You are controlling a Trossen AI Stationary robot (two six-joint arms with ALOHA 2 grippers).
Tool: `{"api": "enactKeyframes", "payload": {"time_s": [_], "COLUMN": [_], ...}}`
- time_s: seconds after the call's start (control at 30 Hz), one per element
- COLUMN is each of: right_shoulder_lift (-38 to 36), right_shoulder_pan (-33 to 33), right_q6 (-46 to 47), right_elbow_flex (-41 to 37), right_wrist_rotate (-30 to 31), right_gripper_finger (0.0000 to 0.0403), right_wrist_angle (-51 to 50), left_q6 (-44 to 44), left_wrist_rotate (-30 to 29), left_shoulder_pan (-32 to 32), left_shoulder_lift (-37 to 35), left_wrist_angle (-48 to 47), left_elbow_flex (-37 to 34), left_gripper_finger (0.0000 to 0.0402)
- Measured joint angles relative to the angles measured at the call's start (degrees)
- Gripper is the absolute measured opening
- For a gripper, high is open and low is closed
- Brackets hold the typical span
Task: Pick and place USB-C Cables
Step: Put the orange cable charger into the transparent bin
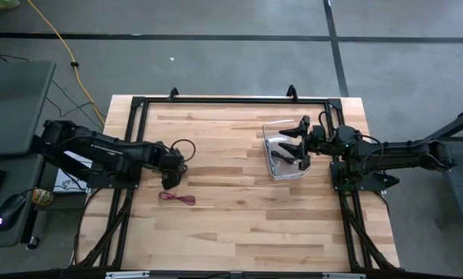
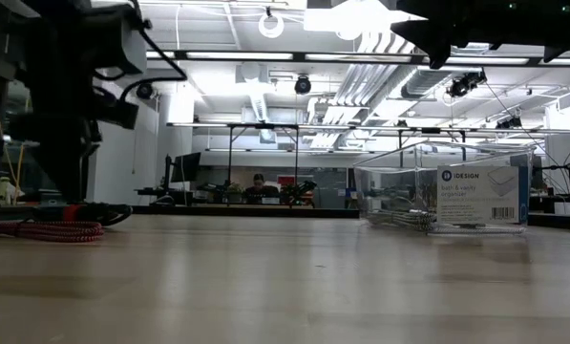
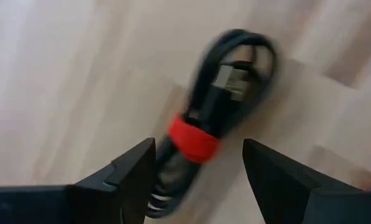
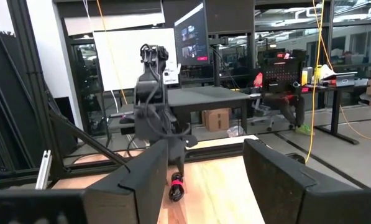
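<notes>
A black-and-red USB-C cable (image 3: 225, 93), a black bundle with a red band, lies flat on the wooden table. My left gripper (image 3: 197, 146) points down over it, open, one finger on either side of the banded end; I see no touch. In the high view the gripper (image 1: 171, 172) covers most of this cable, and one loop (image 1: 186, 146) sticks out. A magenta-red cable (image 1: 177, 198) lies on the table just nearer than the gripper. My right gripper (image 1: 299, 144) hangs open and level over the clear box (image 1: 271, 129), with nothing between its fingers (image 4: 149, 171).
The clear plastic box (image 2: 514, 225) stands at the table's right and holds coiled cable (image 2: 399, 219). A black frame (image 1: 215, 100) runs along the table's edges. A yellow cord (image 1: 60, 43) lies on the floor beyond the far left corner. Bare wood lies across the middle and near side.
</notes>
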Motion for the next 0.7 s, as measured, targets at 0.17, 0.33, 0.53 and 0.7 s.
{"api": "enactKeyframes", "payload": {"time_s": [0.17,0.33,0.53,0.7], "right_shoulder_lift": [0.0,0.0,0.0,0.0], "right_shoulder_pan": [0.0,0.0,0.0,-0.02], "right_q6": [0.52,0.61,0.61,0.78], "right_elbow_flex": [0.0,0.0,0.0,0.02], "right_wrist_rotate": [0.01,0.0,0.0,0.0], "right_gripper_finger": [0.0201,0.0201,0.0201,0.0201], "right_wrist_angle": [0.0,0.0,-0.02,-0.12], "left_q6": [-1.26,-1.45,1.22,3.46], "left_wrist_rotate": [-4.34,1.17,2.6,4.23], "left_shoulder_pan": [0.0,0.0,0.04,0.08], "left_shoulder_lift": [4.05,6.83,9.83,11.78], "left_wrist_angle": [0.55,1.87,2.57,3.0], "left_elbow_flex": [0.0,0.0,0.09,0.28], "left_gripper_finger": [0.0223,0.0223,0.0223,0.0223]}}
